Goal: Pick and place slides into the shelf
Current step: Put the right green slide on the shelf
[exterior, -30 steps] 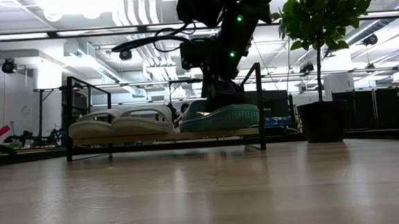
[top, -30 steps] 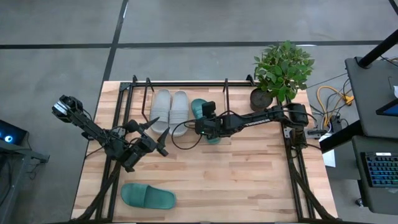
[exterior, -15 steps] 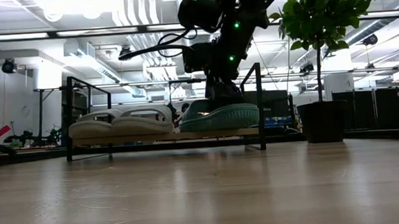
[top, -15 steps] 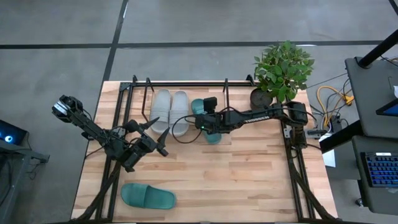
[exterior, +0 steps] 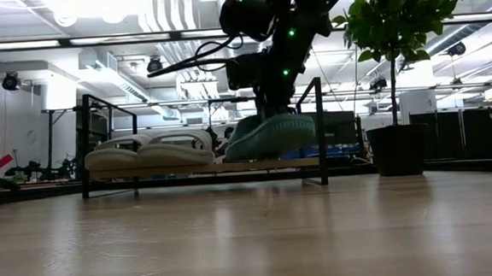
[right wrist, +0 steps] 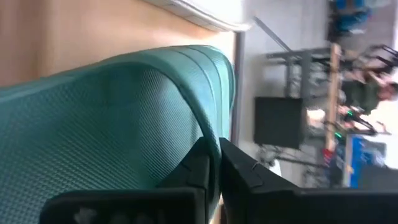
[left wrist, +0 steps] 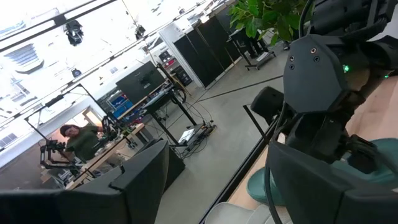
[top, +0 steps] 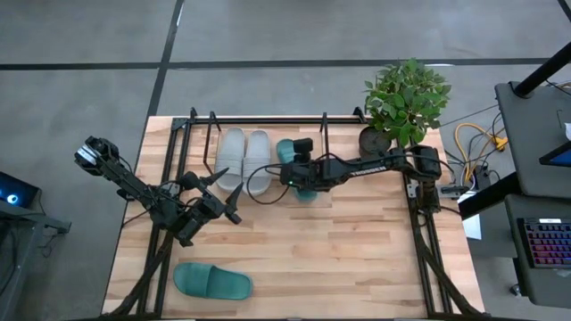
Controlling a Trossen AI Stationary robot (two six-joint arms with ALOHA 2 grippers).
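my right gripper (top: 297, 171) is clamped on the strap of a teal slide (exterior: 270, 136), holding it tilted over the shelf (exterior: 205, 168), just beside the two grey slides (top: 244, 159) lying on its board; my left gripper (top: 230, 212), fingers apart, waits in front of the shelf

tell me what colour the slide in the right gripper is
Dark teal green slide, clearest in the right wrist view.
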